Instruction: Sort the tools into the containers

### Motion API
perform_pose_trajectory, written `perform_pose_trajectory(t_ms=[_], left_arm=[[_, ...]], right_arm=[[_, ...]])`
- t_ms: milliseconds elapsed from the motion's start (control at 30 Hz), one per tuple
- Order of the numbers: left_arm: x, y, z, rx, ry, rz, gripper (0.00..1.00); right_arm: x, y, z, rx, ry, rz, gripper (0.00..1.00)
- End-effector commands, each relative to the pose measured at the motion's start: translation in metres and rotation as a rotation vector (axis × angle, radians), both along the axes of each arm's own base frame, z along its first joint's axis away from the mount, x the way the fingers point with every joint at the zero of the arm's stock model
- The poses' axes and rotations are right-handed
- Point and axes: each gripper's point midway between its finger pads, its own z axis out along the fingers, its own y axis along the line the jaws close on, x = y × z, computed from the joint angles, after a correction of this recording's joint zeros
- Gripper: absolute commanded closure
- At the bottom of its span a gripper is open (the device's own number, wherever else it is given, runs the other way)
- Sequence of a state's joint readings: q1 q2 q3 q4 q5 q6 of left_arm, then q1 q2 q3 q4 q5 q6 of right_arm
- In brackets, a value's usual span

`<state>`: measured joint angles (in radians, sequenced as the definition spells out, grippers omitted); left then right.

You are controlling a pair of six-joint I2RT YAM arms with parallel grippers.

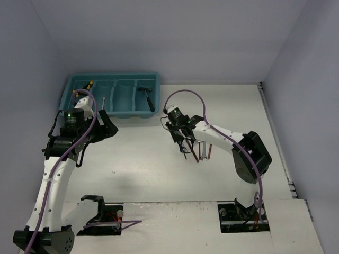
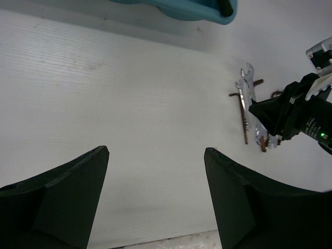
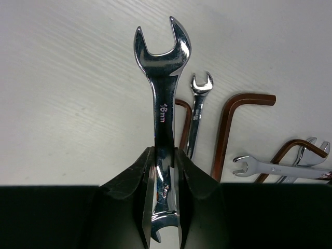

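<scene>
1. Between the fingers of the right gripper [image 3: 163, 155], a large wrench [image 3: 162, 88] of bright silver, stamped 16 mm, is clamped by its shank. One open end is pointed away from the wrist camera, and the other is lodged between the fingers.
2. Whether the large wrench is touching the table [image 1: 159, 174] cannot be told.
3. Beside it on the table, the loose tools are seen in a small cluster. A small wrench [image 3: 197, 116] is lying just right of the held one, and a red key [image 3: 228, 129] bent into an L is next to that. A further wrench [image 3: 270, 167] is lying close against a second red key [image 3: 293, 150] at the right edge of the wrist view.
4. In the top view this cluster is found near the middle of the table, well apart from the tray [image 1: 127, 113], which is set at the far left.
5. Inside the tray, a hammer [image 1: 147, 97] is seen in the rightmost compartment. A silver wrench [image 1: 103, 100] is in the second compartment from the left, and yellow-and-black pieces [image 1: 85, 86] are in the leftmost.
6. The left gripper [image 2: 156, 151] is held wide open over bare table with nothing between its fingers, near the tray's front wall.
</scene>
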<state>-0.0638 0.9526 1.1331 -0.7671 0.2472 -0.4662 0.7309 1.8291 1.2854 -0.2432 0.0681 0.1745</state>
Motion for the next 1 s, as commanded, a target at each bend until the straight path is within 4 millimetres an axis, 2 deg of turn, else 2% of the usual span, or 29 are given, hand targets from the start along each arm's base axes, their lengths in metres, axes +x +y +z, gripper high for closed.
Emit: perform_pose_trajectory(t_ms=[0,267,333,433,667,967], left_arm=[[0.013,-0.038,0.039,-0.196,-0.143,-0.048,0.28],[0.035,-0.100,0.044,-0.340,-0.243,-0.133,0.28],[0.042,-0.110,0.049,-0.370,-0.271,-0.130,0.28],[0.048,-0.133,0.045,-0.378,-0.278,-0.167,0.28],[0.066,-0.148,0.028,-0.362,-0.241,-0.151,0.29],[0.073,-0.151,0.009,-0.357,-0.211,-0.120,0.43]], right_arm=[[0.007,0.038,0.090,0.235,-0.129,0.038,1.00],[-0.015,0.084,0.152,0.480,-0.143,0.134,1.00],[-0.020,0.091,0.162,0.518,-0.142,0.155,1.00],[-0.027,0.102,0.172,0.575,-0.128,0.177,1.00],[-0.036,0.118,0.189,0.684,-0.109,0.204,1.00],[-0.036,0.121,0.198,0.712,-0.119,0.204,1.00]])
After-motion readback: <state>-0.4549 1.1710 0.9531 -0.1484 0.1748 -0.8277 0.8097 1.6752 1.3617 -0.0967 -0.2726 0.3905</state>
